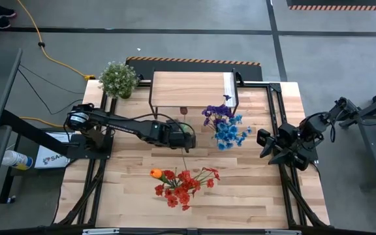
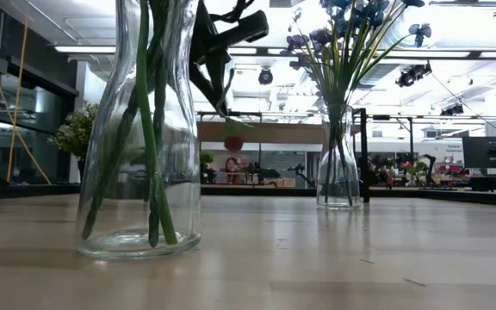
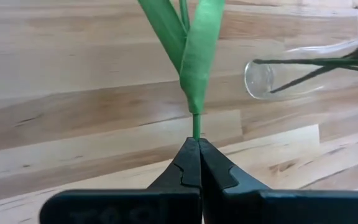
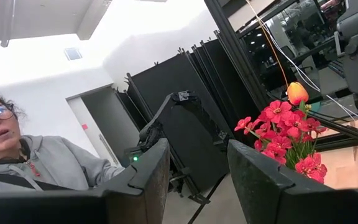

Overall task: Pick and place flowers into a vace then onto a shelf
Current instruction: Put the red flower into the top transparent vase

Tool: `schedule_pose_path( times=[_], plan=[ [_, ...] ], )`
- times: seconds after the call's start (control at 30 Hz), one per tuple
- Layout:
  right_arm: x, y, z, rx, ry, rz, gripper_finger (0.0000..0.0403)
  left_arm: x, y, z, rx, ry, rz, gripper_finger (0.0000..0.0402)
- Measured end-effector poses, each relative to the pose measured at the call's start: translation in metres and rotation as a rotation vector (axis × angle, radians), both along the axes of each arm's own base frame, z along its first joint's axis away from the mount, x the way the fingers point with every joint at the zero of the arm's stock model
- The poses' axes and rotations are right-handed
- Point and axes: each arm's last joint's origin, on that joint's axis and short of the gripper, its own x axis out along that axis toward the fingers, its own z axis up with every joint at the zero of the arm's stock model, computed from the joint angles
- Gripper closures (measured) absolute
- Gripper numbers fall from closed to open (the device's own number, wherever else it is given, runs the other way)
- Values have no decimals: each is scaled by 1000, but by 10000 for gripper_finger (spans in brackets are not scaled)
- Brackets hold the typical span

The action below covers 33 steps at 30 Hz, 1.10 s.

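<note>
Left arm carrying one flower toward a vase

Your left gripper (image 3: 197,146) is clamped on the thin green stem of a dark maroon flower (image 1: 183,111) just before the low wood-topped shelf (image 1: 188,88). Next, guide it stem-first into a clear glass vase (image 2: 140,129). Your right gripper (image 4: 197,171) waits, fingers parted, at the table's right edge.

tabletop (image 1: 253,196): wood planks | far centre: shelf (image 1: 191,88) | far left: potted plant (image 1: 118,79) | centre right: blue-purple flower vase (image 1: 224,126) | near centre: red flower vase (image 1: 181,184)
</note>
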Motion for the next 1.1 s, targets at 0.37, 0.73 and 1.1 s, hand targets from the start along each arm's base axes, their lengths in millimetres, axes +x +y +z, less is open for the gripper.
schedule_pose_path(
  times=[0.37,0.73,1.1],
  plan=[
    [0,0,0,1,1,-10,249,3,-13,2,15,-55,-24,380],
    [0,0,0,1,4,-10,249,5,-23,10,29,-94,-44,380],
    [0,0,0,2,5,-10,249,5,-30,27,79,-108,-64,380]
  ],
)
